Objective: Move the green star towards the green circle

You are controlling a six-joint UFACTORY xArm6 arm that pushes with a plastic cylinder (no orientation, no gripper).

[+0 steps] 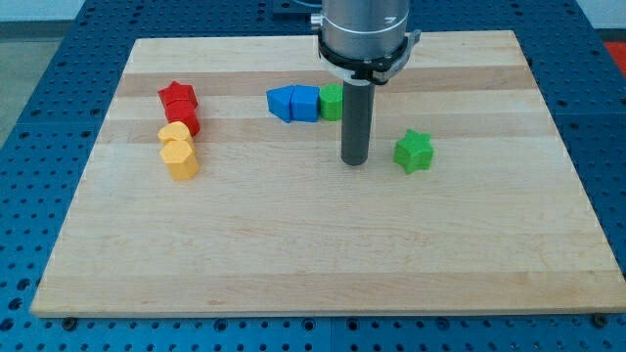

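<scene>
The green star (414, 151) lies on the wooden board, right of centre. The green circle (333, 101) sits near the view's top centre, touching the right side of a blue block (305, 103), and is partly hidden behind the rod. My tip (354, 160) rests on the board just left of the green star, with a small gap between them, and below the green circle.
A second blue block (281, 102) touches the first on its left. A red star (177, 96) and a red block (183, 119) sit at the view's left, with two yellow blocks (175, 134) (181, 159) below them. The board (313, 274) is bounded by a blue perforated table.
</scene>
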